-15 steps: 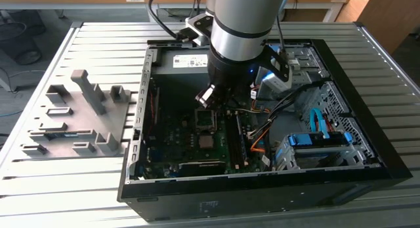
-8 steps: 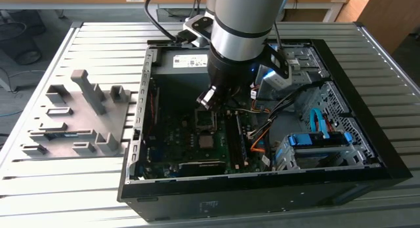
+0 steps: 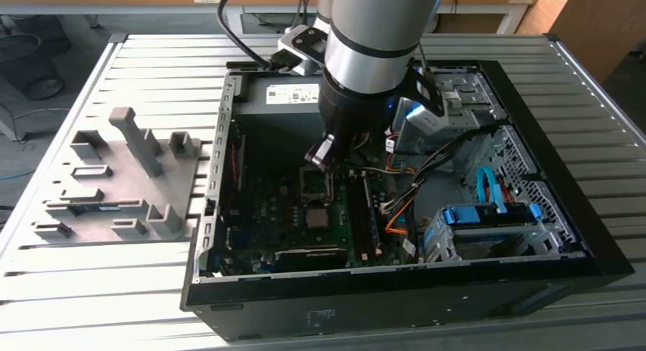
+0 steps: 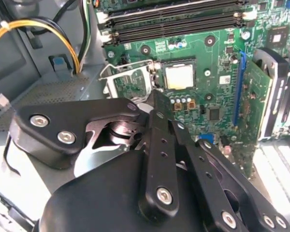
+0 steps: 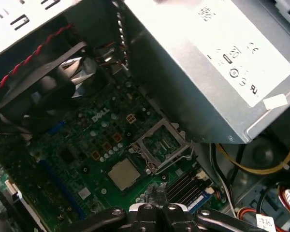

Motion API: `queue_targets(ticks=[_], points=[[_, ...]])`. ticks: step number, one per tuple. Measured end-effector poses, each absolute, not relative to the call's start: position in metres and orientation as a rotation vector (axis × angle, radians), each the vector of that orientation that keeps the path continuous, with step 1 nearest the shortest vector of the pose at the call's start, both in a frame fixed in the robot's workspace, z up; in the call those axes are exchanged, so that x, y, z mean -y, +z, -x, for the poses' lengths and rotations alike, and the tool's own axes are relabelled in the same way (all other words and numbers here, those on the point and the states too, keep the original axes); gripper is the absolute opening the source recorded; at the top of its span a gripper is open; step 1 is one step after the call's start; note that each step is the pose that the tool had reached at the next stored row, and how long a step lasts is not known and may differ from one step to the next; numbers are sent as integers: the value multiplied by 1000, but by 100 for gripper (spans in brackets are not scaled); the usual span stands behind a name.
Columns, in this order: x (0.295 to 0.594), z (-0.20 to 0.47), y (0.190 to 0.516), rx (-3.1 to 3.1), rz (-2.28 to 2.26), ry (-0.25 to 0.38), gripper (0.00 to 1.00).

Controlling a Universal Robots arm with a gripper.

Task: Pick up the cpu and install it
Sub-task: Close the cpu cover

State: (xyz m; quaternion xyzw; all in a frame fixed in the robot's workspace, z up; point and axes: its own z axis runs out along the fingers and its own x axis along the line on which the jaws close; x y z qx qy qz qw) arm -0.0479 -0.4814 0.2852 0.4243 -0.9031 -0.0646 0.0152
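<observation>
The cpu [image 3: 318, 215], a small square chip with a silvery top, lies flat in its socket on the green motherboard [image 3: 272, 215] inside the open computer case. It shows in both wrist views [image 4: 179, 76] [image 5: 123, 174]. Beside it the socket's metal load frame [image 4: 128, 79] [image 5: 162, 145] stands hinged open over a bare patch of board. My gripper [image 3: 325, 159] hangs just above the board next to the socket, a short way from the cpu. Its black fingertips [image 5: 157, 209] are pressed together, shut, with nothing between them.
A large grey power-supply box [image 5: 208, 72] sits close beside the socket. Black memory slots [image 4: 174, 21], an upright expansion card [image 4: 256, 96], a fan [image 5: 53, 92] and yellow cables [image 4: 38, 29] surround the area. A grey parts fixture [image 3: 121, 177] stands on the table at the exterior view's left.
</observation>
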Motion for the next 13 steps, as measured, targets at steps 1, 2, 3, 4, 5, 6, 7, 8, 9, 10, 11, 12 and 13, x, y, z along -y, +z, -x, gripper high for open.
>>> queue_targets(ticks=[1,2,3,4,5,6,7,8,9,10,11,12,13], points=[[481,48,285,2802,-1336,-201,10],[481,48,285,2793,-1353,-200,10],[481,48,285,2784,-1370,-200,10],[481,48,285,2774,-1388,-200,10],[481,48,285,2764,-1406,-199,10],[481,48,285,2753,-1425,-199,10],[481,48,285,2741,-1445,-198,10],[481,48,285,2731,-1464,-199,10],[481,47,285,2722,-1479,-201,10],[481,47,285,2723,-1484,-211,10],[481,46,284,2727,-1487,-229,10],[481,45,284,2732,-1492,-255,10],[481,44,284,2737,-1496,-279,10]])
